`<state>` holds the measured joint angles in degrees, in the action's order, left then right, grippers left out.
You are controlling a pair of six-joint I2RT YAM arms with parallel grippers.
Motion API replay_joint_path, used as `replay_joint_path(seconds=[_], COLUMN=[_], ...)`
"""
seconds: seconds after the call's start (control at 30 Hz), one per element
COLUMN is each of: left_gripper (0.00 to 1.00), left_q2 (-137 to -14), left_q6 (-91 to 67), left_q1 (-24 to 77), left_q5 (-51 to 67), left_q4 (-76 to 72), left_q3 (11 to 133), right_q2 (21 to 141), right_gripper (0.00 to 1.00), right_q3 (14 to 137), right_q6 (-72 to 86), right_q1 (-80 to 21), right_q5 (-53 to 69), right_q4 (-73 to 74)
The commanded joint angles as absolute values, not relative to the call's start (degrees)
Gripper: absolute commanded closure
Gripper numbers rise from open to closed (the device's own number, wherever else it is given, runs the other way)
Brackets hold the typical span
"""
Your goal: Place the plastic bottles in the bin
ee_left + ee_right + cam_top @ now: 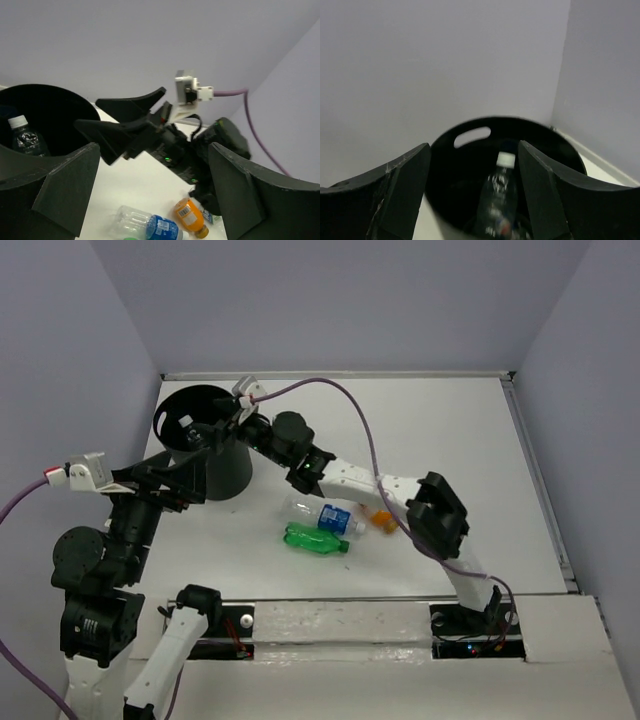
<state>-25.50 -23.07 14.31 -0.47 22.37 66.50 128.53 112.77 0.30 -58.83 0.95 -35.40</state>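
1. Black plastic forms the bin (232, 478), a round bucket with a slot handle cut just under its rim. It stands at the far left of the white tabletop (450, 440).
2. Inside the bin a clear bottle with a white cap (497, 200) stands roughly upright. The right wrist view blurs it, so its label cannot be read.
3. More bottles lie on the tabletop just right of the bin. They include a clear bottle with a blue label (322, 515), a green bottle (315, 538) close against its near side, and an orange bottle (382, 521).
4. The orange bottle is partly covered by the right arm in the top view. In the left wrist view it shows a white label and a cap.
5. The right tool (472, 150) hangs over the bin's mouth with its fingers spread apart and nothing between them.
6. The left tool (154, 147) sits beside the bin's near side, fingers at their widest and holding nothing.
7. The bin's interior is dark, so I cannot tell whether other bottles lie at the bottom.
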Motion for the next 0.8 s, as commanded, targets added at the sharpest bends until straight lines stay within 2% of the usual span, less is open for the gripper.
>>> replay_joint_path(seconds=[0.0,0.03,0.17,0.27,0.43,0.6,0.77], left_gripper=[0.01,0.01,0.01,0.01,0.02,0.02,0.02], left_q2=[-28.03,-27.95,-27.77,-28.12,-28.04,-29.61,-31.2], left_q6=[-23.81,-24.43,-27.33,-29.88,-34.18,-34.98,-33.93], left_q1=[14.5,14.5,14.5,14.59,14.76,15.55,19.41], left_q5=[7.53,8.78,14.66,17.3,19.16,19.25,16.8], left_q4=[22.15,21.1,17.85,15.83,12.31,10.11,9.76], left_q3=[65.22,62.26,54.77,49.33,41.07,37.8,35.43], right_q2=[107.56,103.84,88.53,79.93,67.36,60.21,61.61], right_gripper=[0.27,0.3,0.3,0.26,0.15,0.13,0.13], right_q3=[91.64,81.84,64.74,55.5,47.39,43.25,44.03], right_q6=[4.99,5.79,11.5,15.72,20.63,24.69,24.44], right_q1=[-58.54,-58.54,-56.43,-55.9,-52.83,-44.33,-35.08], right_q5=[2.55,2.2,-2.72,-9.81,-20.1,-24.51,-24.35], right_q4=[-40.44,-39.21,-20.38,-7.18,9.29,19.76,26.18])
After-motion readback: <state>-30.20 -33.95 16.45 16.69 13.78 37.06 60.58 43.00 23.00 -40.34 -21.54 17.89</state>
